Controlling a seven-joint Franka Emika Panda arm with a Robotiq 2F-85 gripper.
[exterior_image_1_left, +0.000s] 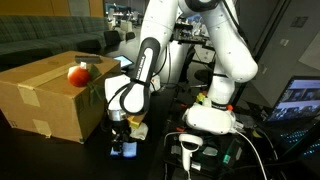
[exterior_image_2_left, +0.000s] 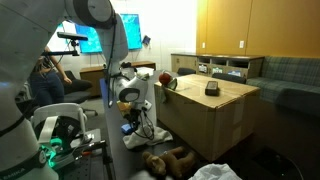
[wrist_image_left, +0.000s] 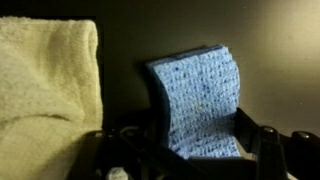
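The cardboard box (exterior_image_1_left: 50, 95) is the largest thing in both exterior views, plain brown, with no print that can be read at this size. The white arm (exterior_image_1_left: 225, 60) bends down beside the box's front corner. A lit screen (exterior_image_2_left: 95, 38) glows well behind the box, its contents too small to read. The wrist view shows the yellow towel (wrist_image_left: 45, 90), lying just beside the pincer. Only an exterior view shows a brown stuffed toy (exterior_image_2_left: 165, 160) on the table near the foot of the box, and a red round thing (exterior_image_1_left: 77, 73) on the box's top. The gripper (wrist_image_left: 200, 150) hangs low against the box's side, its fingers open around a blue sponge (wrist_image_left: 200, 95) — speckled and unmarked, bowed into a curve, low beside the box.
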